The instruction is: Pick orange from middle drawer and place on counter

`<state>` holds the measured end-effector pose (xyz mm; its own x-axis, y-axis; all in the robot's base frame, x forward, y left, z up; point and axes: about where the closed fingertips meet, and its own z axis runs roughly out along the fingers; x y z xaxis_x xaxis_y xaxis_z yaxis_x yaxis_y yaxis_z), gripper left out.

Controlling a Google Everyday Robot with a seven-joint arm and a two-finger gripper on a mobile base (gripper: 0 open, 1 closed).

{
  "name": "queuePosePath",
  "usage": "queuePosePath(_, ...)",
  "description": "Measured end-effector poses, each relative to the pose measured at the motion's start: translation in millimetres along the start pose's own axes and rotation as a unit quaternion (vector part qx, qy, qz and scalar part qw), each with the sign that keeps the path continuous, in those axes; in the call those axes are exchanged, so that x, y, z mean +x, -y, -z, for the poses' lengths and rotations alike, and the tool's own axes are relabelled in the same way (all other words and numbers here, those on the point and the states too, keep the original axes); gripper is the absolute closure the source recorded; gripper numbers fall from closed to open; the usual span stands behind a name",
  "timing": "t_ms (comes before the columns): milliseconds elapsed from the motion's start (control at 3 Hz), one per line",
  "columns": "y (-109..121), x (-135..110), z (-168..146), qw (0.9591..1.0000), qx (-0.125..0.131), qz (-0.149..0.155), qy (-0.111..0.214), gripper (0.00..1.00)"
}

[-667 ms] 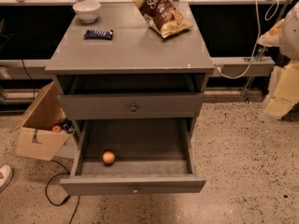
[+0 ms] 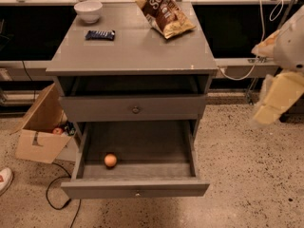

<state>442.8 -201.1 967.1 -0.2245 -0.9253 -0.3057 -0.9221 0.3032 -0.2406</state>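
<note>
The gripper (image 2: 278,101) is seen at the right edge, held in the air beside the cabinet and touching nothing; it is wide open. Well to its left and lower down, the orange (image 2: 110,160) is spotted on the floor of the middle drawer (image 2: 135,189), which stands open. Up and left of the gripper, the counter (image 2: 137,51) is occupied by a bowl (image 2: 88,11), a wrapped bar (image 2: 100,34) and a chip bag (image 2: 164,13).

Camera looks down at cabinet (image 2: 104,109) front, jaws at right edge.
</note>
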Motion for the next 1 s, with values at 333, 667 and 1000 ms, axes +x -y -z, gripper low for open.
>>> queuePosePath(333, -23.9, -22.6, -67.3, 0.9929, -0.052, -0.063, 0.086, 0.00)
queuePosePath(667, -58.3, -71.6, -129.3, 0.9724, -0.109, -0.118, 0.169, 0.00)
queuePosePath(1000, -54.8, -92.9, -133.8, 0.9667, -0.097, -0.130, 0.198, 0.00)
